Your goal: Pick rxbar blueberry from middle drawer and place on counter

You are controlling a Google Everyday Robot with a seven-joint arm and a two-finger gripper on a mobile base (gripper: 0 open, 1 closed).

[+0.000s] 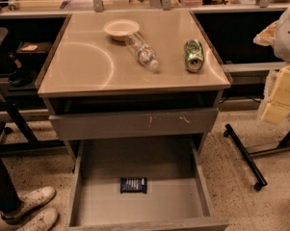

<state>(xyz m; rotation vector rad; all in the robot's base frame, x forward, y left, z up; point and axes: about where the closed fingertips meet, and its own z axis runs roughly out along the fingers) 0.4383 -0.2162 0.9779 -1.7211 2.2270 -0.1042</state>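
Observation:
The rxbar blueberry (133,185), a dark navy bar with pale lettering, lies flat on the grey floor of the open middle drawer (89,203), near its centre. The drawer is pulled out toward me below a grey drawer front with pale scratches (134,123). The counter (82,69) is the glossy beige top of the cabinet. My gripper is in view. It shows as a white shape at the right edge, above and to the right of the counter.
On the counter stand a white bowl (121,29), a clear plastic bottle on its side (142,51) and a green crushed can (193,55). A person's white shoes (31,208) are at the lower left. A wheeled black stand (244,156) and a yellowish finger of my gripper are at the right.

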